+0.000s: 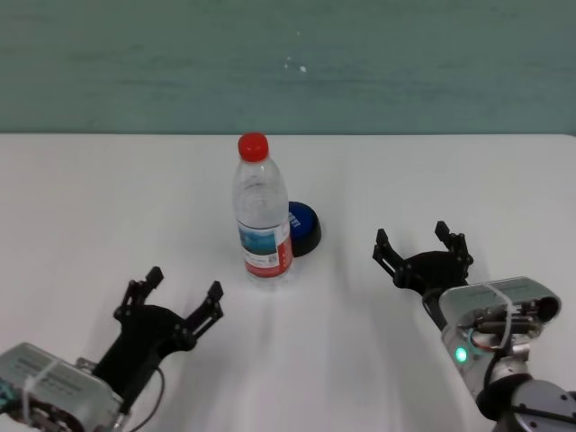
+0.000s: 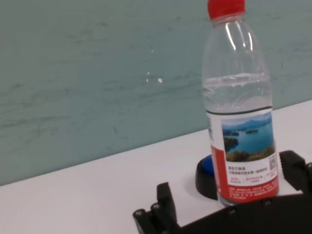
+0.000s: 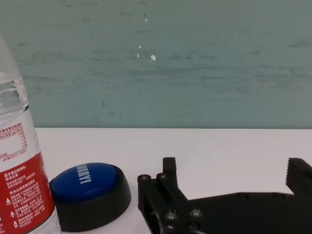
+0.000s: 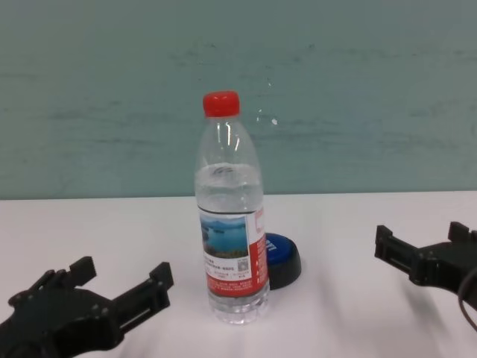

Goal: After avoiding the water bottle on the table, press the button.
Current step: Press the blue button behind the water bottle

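Observation:
A clear water bottle (image 1: 262, 220) with a red cap and red-and-white label stands upright at the middle of the white table (image 1: 108, 207). Just behind it, to its right, sits the low blue button (image 1: 303, 224) on its black base, partly hidden by the bottle. My right gripper (image 1: 421, 247) hovers open to the right of the button, nothing between its fingers. Near the front left, my left gripper (image 1: 183, 293) is open and empty. The bottle (image 4: 232, 224) and the button (image 4: 282, 257) also show in the chest view. The right wrist view has the button (image 3: 90, 187) beside the bottle (image 3: 22, 185).
A teal wall (image 1: 288, 63) runs along the table's far edge. Bare tabletop lies between my right gripper and the button.

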You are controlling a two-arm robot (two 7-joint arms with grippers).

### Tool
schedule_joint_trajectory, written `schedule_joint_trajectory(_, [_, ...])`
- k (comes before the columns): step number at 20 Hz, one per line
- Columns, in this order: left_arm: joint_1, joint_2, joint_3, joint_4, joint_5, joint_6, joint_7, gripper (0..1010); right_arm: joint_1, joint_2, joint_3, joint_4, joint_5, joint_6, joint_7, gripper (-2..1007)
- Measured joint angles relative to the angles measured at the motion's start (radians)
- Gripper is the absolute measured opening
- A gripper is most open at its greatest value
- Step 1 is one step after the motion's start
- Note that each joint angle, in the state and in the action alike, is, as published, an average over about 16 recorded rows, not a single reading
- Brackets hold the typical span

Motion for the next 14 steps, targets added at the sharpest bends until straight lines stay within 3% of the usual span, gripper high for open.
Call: schedule_joint_trajectory(14, [-0.03, -0.027, 0.026, 0.03, 0.035, 0.002, 0.019, 1010, 0.0, 0.0, 0.0, 0.0, 0.0, 0.0, 0.0, 1004])
